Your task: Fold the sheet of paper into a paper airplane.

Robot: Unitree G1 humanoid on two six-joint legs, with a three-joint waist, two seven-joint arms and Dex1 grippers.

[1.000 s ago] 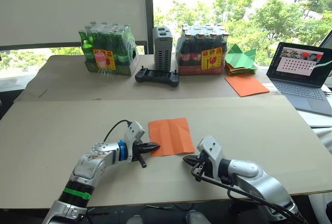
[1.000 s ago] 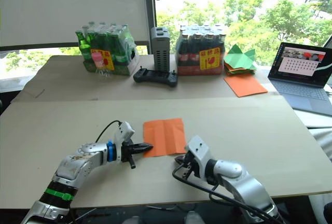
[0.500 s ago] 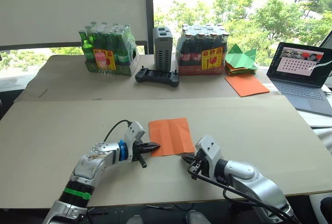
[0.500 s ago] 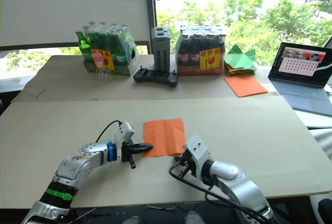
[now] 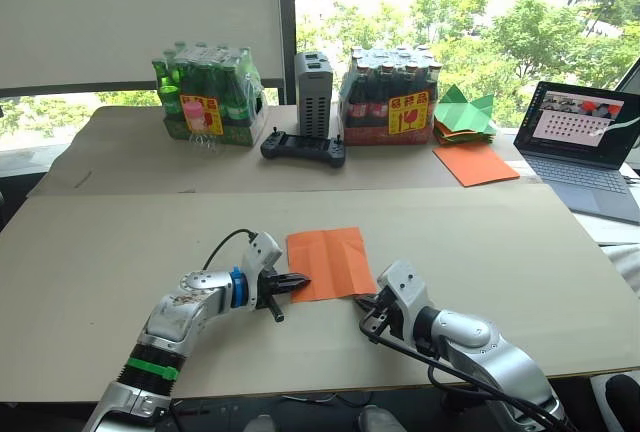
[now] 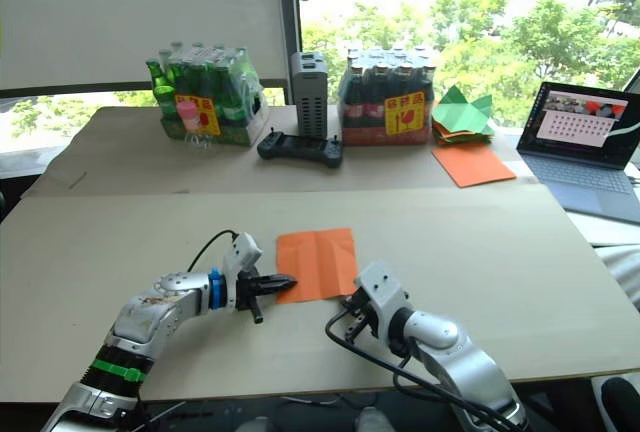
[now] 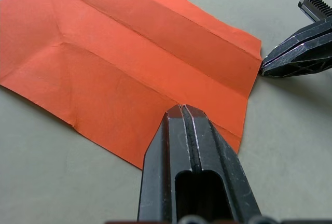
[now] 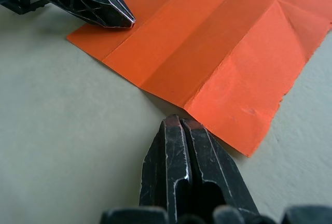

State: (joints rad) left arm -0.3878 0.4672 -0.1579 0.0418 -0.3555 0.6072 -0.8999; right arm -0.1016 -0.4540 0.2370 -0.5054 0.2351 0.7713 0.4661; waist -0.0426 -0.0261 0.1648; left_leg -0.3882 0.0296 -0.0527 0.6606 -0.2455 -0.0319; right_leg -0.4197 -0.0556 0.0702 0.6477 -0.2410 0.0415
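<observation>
left hand [image 7: 182,109] tip covering sheet of paper [image 5: 330,262] edge (fingers together)

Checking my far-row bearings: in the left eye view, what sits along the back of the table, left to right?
Green bottle pack → grey box with the black controller in front of it → red-labelled bottle pack → green paper shapes → laptop.

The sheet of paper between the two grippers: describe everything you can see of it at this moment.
The sheet of paper is thin, bright orange and roughly square, lying opened flat on the tan table. Parallel crease lines and some diagonal ones cross it. The left gripper, fingers shut, has its tip over the near left corner; the right gripper, also shut, points at the near edge by the right corner.
</observation>
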